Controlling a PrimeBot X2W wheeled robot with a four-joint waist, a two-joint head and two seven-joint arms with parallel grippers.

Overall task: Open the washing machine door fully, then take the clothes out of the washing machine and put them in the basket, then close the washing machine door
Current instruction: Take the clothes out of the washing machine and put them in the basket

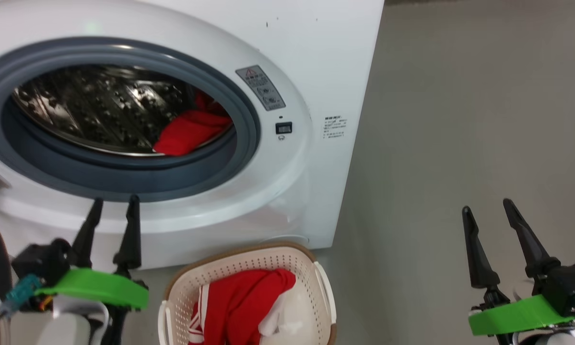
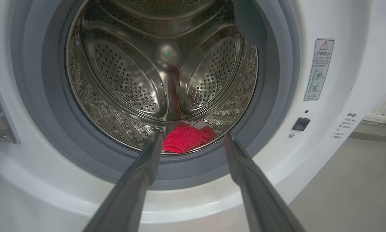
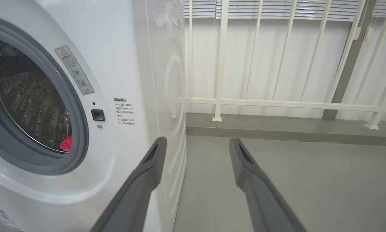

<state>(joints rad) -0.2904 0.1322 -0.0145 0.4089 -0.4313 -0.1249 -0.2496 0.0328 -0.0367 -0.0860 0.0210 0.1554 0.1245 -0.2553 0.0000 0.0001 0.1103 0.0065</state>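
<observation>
Lying in the drum (image 2: 128, 80), red clothes (image 2: 186, 139) beyond the empty, wide-open left hand (image 2: 193, 134).

My left gripper (image 1: 114, 200) and right gripper (image 1: 487, 206): each two long tapered matte-black fingers (image 1: 129, 230) on a bright green plastic bracket (image 1: 95, 286); black boxy mount (image 1: 42, 261), teal cable plug (image 1: 21, 290), white forearm shell (image 1: 62, 328).

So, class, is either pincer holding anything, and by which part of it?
Nothing is held. The left pincer is open before the drum, the right pincer open over the floor; a red garment lies untouched in the drum.
</observation>
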